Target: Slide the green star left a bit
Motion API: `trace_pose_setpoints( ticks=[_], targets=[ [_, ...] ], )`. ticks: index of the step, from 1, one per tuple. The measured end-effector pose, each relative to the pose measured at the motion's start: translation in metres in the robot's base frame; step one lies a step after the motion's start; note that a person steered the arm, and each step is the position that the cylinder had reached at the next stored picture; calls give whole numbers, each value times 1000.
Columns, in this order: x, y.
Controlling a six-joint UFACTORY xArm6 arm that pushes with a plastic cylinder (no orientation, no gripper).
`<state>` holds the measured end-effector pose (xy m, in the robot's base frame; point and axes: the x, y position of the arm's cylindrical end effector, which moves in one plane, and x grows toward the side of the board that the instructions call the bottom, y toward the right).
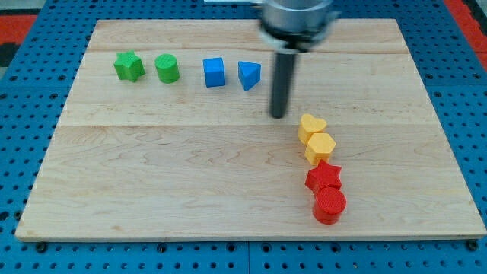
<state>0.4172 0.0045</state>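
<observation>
The green star (128,66) lies on the wooden board (152,183) near the view's top left. A green cylinder (167,68) stands just to its right. My tip (279,116) rests on the board near the middle, far to the right of the green star and just right of the blue triangular block (249,75). The tip touches no block.
A blue cube (214,72) sits between the green cylinder and the blue triangular block. A yellow heart (311,126), a yellow hexagon (320,148), a red star (324,178) and a red cylinder (329,205) form a column at the right, below my tip.
</observation>
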Motion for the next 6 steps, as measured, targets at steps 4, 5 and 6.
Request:
trace_pose_setpoints(
  ticks=[4,5,6],
  targets=[
    [-116,-166],
    [-122,-165],
    [-98,-175]
  ],
)
